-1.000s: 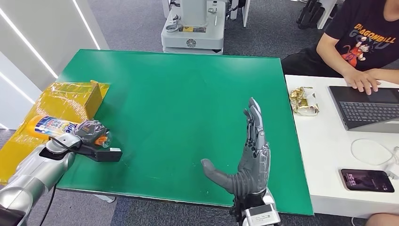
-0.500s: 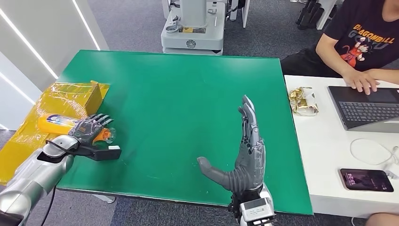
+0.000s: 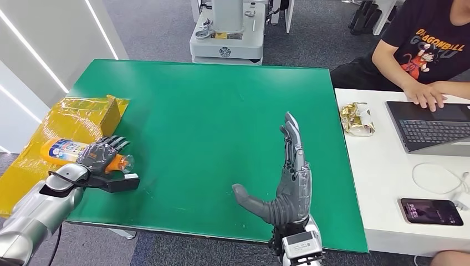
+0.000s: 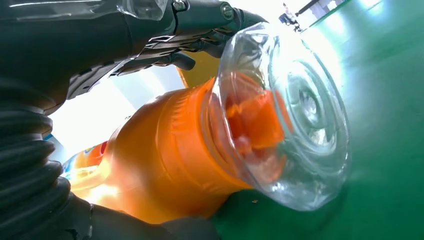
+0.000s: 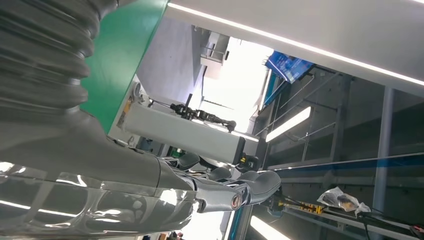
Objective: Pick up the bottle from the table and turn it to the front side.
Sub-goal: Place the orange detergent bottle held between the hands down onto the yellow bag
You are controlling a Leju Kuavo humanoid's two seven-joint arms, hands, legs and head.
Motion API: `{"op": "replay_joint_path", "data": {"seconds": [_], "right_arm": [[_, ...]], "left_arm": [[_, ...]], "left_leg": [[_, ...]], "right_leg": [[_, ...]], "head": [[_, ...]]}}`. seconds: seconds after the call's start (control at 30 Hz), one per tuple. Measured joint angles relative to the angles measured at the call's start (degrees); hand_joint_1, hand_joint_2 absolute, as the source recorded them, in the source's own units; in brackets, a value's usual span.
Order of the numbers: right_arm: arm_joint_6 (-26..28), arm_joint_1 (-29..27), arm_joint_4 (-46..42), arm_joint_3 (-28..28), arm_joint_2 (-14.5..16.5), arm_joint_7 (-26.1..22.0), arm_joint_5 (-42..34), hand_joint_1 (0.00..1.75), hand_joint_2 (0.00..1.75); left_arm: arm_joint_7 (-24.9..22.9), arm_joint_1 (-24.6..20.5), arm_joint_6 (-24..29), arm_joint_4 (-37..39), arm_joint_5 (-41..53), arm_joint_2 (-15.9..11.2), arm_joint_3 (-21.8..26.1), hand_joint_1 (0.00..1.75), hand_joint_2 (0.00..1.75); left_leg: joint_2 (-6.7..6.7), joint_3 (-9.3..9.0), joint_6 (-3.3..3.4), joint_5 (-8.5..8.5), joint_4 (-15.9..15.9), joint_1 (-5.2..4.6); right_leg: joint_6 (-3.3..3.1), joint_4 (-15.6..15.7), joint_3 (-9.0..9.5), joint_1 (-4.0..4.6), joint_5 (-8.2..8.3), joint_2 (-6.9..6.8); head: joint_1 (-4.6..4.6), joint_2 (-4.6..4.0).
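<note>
Left hand [image 3: 102, 155] lies open over the orange bottle [image 3: 66, 151], whose label now faces up after rolling; right hand [image 3: 291, 177] stays spread above the desk [image 3: 210, 111].

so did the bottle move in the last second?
Yes. The bottle, under the left hand, has shifted slightly toward the robot and away from the yellow box, and its label has rolled back into view.

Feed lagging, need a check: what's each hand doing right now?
Left hand: open, lying over the bottle.
Right hand: open, holding nothing.
</note>
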State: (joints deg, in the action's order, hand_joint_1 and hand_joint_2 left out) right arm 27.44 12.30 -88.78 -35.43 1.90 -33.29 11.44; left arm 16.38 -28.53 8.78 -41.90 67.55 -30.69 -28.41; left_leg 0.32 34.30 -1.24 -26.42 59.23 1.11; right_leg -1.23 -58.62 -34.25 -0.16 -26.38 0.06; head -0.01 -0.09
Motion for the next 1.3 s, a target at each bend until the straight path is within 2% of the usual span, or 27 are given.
{"op": "replay_joint_path", "data": {"seconds": [0.4, 0.7, 0.8, 0.87, 0.97, 1.03, 1.17, 1.3], "right_arm": [[-0.24, -0.03, 0.00, 0.00, 0.00, -0.07, 0.49, 0.00, 1.75], [-0.42, -0.38, -0.02, 0.00, 0.00, -0.22, 0.96, 0.00, 1.75], [-0.46, -0.45, -0.02, 0.00, 0.00, -0.23, 1.06, 0.00, 1.75], [-0.57, -0.50, -0.02, 0.01, 0.00, -0.22, 1.12, 0.00, 1.75], [-1.03, -0.74, -0.04, 0.09, 0.00, -0.27, 1.53, 0.00, 1.75], [-1.30, -0.93, -0.05, 0.16, 0.00, -0.38, 1.83, 0.00, 1.75], [-1.34, -1.31, -0.10, 0.26, 0.00, -0.57, 2.02, 0.00, 1.75], [-1.34, -1.46, -0.17, 0.28, 0.00, -0.65, 2.11, 0.00, 1.75]], "left_arm": [[-0.52, 6.89, 2.75, -6.04, 1.02, -1.29, 5.76, 0.00, 1.75], [1.53, 18.81, 8.79, -20.83, -1.13, -2.20, 14.63, 0.00, 1.75], [1.85, 20.98, 9.27, -24.67, -1.49, -2.16, 16.78, 0.00, 1.75], [3.86, 21.72, 11.23, -26.29, -3.29, -1.93, 17.69, 0.00, 1.75], [9.41, 22.85, 17.82, -30.97, -8.83, 0.37, 19.62, 0.00, 1.75], [11.87, 23.34, 20.26, -34.81, -12.62, 2.54, 20.58, 0.00, 1.75], [16.86, 23.12, 21.78, -39.97, -22.50, 6.77, 21.23, 0.00, 1.75], [17.95, 22.95, 21.91, -42.46, -24.38, 9.23, 21.26, 0.00, 1.75]], "left_leg": [[0.04, -0.02, -0.03, -0.02, -0.01, 0.00], [0.01, 0.06, -0.03, -0.03, -0.01, 0.01], [0.00, 0.08, -0.03, -0.03, 0.00, 0.01], [-0.01, 0.07, -0.03, -0.03, 0.00, 0.01], [-0.06, 0.07, -0.03, -0.02, 0.01, -0.01], [-0.08, 0.07, -0.03, -0.03, 0.01, -0.02], [-0.12, 0.08, -0.02, -0.03, 0.02, -0.04], [-0.06, 0.07, -0.02, -0.03, 0.02, -0.03]], "right_leg": [[-0.05, 0.00, -0.02, 0.00, -0.03, 0.04], [-0.09, 0.05, -0.09, 0.00, -0.07, 0.02], [-0.09, 0.06, -0.09, 0.00, -0.07, 0.02], [-0.09, 0.07, -0.09, 0.00, -0.07, 0.00], [-0.09, 0.07, -0.07, -0.01, -0.07, -0.06], [-0.09, 0.08, -0.05, -0.02, -0.06, -0.09], [-0.08, 0.10, -0.04, -0.04, -0.06, -0.12], [-0.08, 0.10, -0.06, -0.03, -0.06, -0.06]], "head": [[0.00, 0.00], [0.01, 0.00], [0.01, 0.00], [0.00, 0.00], [0.01, 0.00], [0.01, 0.00], [0.02, 0.00], [0.01, 0.00]]}}
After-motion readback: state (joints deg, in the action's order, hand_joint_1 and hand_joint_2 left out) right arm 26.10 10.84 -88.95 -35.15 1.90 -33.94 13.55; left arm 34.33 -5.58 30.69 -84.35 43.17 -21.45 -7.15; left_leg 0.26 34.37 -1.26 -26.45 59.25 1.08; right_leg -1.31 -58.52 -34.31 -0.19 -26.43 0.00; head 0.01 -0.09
